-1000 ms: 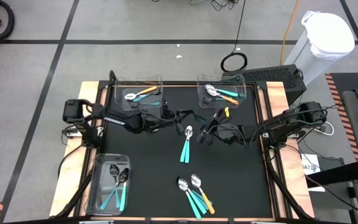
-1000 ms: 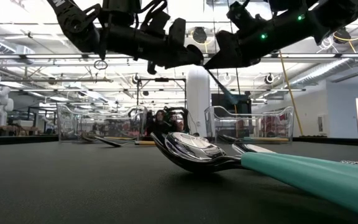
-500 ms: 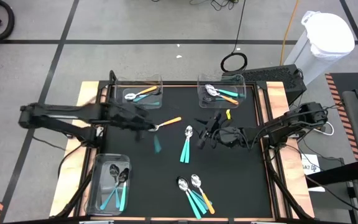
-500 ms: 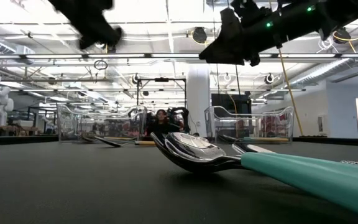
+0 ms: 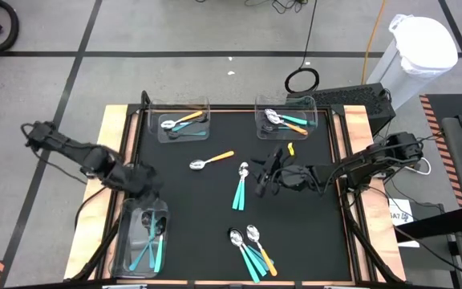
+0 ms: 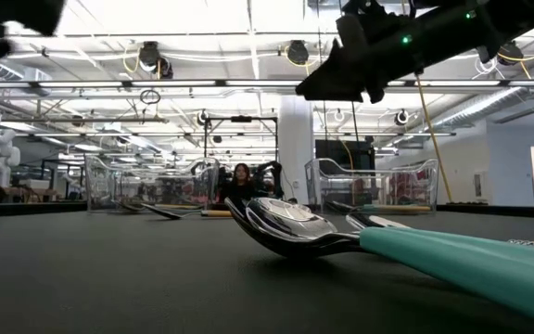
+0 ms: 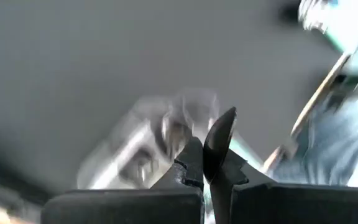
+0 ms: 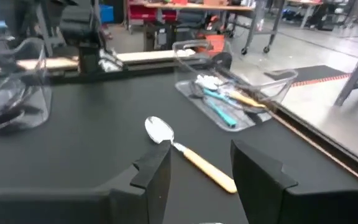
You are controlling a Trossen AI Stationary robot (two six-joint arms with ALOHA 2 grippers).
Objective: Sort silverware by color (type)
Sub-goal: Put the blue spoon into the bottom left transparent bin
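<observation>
While the left gripper (image 5: 144, 186) holds a teal-handled spoon over the near-left bin (image 5: 123, 241), the orange-handled spoon (image 5: 211, 160) lies loose on the black mat (image 5: 191, 225) — left of the right gripper (image 5: 265, 172). From the right wrist, its fingers (image 8: 257, 171) stand apart, holding nothing, spoon (image 8: 188, 154) just beyond — orange handle nearest.

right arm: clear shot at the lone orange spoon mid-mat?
Probably yes. The orange spoon lies alone on bare black mat, nothing touching it. The right gripper is open and faces it in its wrist view. The left gripper is off over the near-left bin.
</observation>
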